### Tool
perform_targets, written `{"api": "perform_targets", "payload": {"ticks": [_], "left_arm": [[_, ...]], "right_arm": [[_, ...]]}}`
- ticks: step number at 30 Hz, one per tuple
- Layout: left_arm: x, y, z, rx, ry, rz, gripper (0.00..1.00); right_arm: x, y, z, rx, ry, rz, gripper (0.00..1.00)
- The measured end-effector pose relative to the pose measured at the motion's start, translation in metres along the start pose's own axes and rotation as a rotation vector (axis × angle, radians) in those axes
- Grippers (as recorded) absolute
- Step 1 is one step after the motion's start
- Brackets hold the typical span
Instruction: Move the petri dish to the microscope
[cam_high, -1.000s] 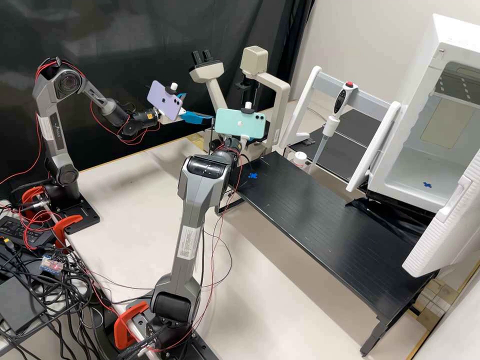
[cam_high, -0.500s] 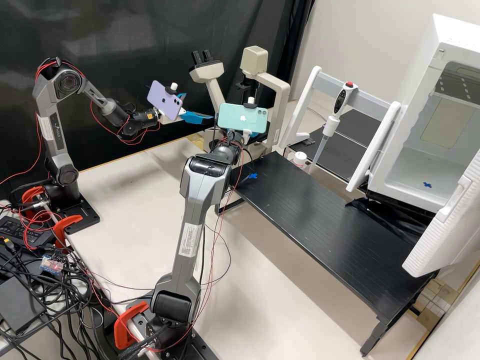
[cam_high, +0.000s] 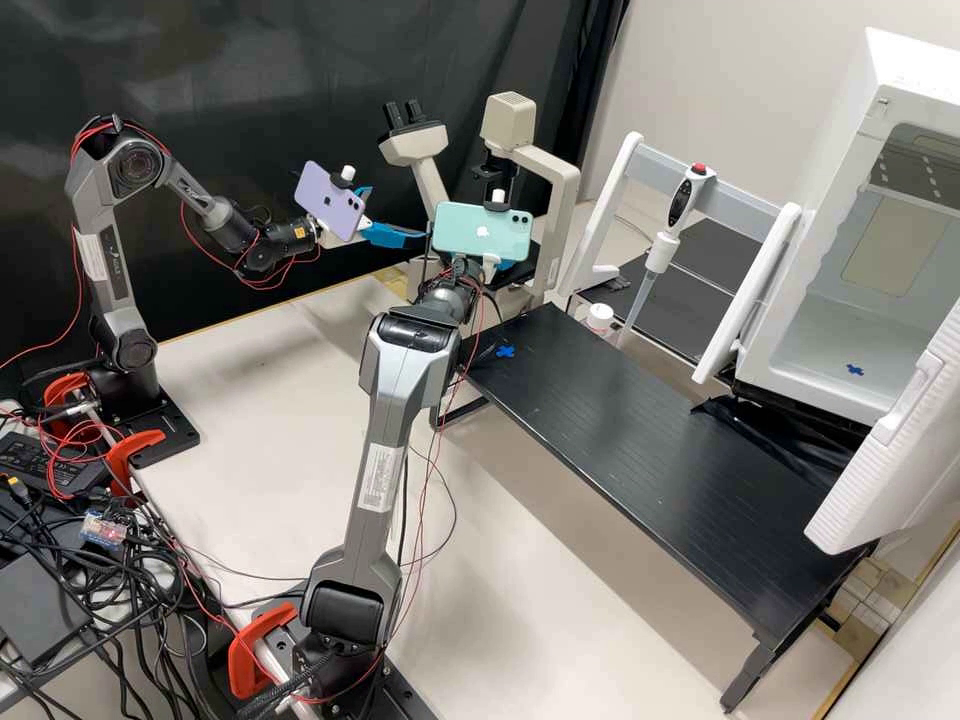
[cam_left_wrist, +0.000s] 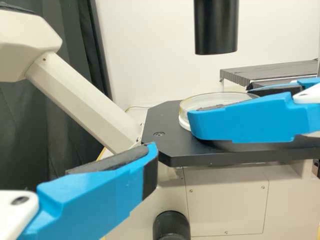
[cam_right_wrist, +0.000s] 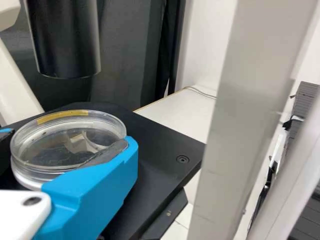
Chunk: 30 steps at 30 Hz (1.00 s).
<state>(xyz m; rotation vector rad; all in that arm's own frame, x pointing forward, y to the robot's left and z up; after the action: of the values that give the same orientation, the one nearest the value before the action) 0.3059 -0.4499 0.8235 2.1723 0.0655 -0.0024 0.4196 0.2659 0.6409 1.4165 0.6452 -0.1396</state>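
Note:
In the high view my left gripper (cam_high: 392, 224) stands open, left of the microscope; in the left wrist view one blue finger (cam_left_wrist: 100, 200) of it lies below and left of the stage (cam_left_wrist: 167, 122). My right gripper (cam_high: 508, 267) is at the microscope in the high view, partly hidden behind its phone. In the right wrist view the right gripper (cam_right_wrist: 68, 137) is shut on the clear, round petri dish (cam_right_wrist: 45, 145). The dish (cam_left_wrist: 190, 107) is level over the black stage, under the dark cylinder; whether it touches the stage I cannot tell.
The microscope's eyepiece arm (cam_left_wrist: 80, 95) rises beside the stage. To the right in the high view are a pipette (cam_high: 663, 240) on a white stand, a black raised shelf (cam_high: 640, 430) and an open white chamber (cam_high: 840, 330). A light upright post (cam_right_wrist: 235, 120) stands near my right gripper.
My right arm has shifted slightly; its phone sits a little higher in the high view and has tilted somewhat. The left arm has stayed still.

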Motion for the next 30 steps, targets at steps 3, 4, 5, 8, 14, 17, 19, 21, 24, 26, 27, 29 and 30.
{"api": "perform_targets", "payload": {"ticks": [3,4,5,8,14,17,19,21,24,26,27,29,30], "left_arm": [[0.0000,0.0000,0.0000,0.000,0.000,0.000,1.00],[0.0000,0.0000,0.0000,0.000,0.000,0.000,1.00],[0.0000,0.0000,0.0000,0.000,0.000,0.000,1.00],[0.0000,0.0000,0.0000,0.000,0.000,0.000,1.00],[0.0000,0.0000,0.0000,0.000,0.000,0.000,1.00],[0.0000,0.0000,0.0000,0.000,0.000,0.000,1.00],[0.0000,0.0000,0.0000,0.000,0.000,0.000,1.00],[0.0000,0.0000,0.0000,0.000,0.000,0.000,1.00],[0.0000,0.0000,0.0000,0.000,0.000,0.000,1.00],[0.0000,0.0000,0.0000,0.000,0.000,0.000,1.00],[0.0000,0.0000,0.0000,0.000,0.000,0.000,1.00],[0.0000,0.0000,0.0000,0.000,0.000,0.000,1.00],[0.0000,0.0000,0.0000,0.000,0.000,0.000,1.00]], "right_arm": [[0.0010,-0.0014,-0.0005,0.000,0.000,-0.004,0.00],[0.0012,-0.0025,-0.0007,-0.001,0.000,-0.006,0.00],[0.0014,-0.0028,-0.0004,-0.001,0.000,-0.007,0.00],[0.0039,-0.0036,0.0002,-0.001,0.000,-0.008,0.00],[0.0064,-0.0058,0.0020,-0.001,-0.004,-0.012,0.00],[0.0068,-0.0066,0.0026,-0.001,-0.005,-0.013,0.00],[0.0081,-0.0056,0.0017,-0.001,-0.001,-0.009,1.00],[0.0085,-0.0053,0.0014,-0.001,0.000,-0.008,1.00],[0.0087,-0.0054,0.0013,0.000,-0.005,-0.015,1.00],[0.0087,-0.0058,0.0011,-0.005,-0.003,-0.019,1.00],[0.0087,-0.0060,0.0008,-0.014,0.001,-0.022,1.00],[0.0086,-0.0063,0.0005,-0.010,0.004,-0.025,1.00],[0.0086,-0.0063,0.0004,-0.012,0.005,-0.025,1.00]]}}
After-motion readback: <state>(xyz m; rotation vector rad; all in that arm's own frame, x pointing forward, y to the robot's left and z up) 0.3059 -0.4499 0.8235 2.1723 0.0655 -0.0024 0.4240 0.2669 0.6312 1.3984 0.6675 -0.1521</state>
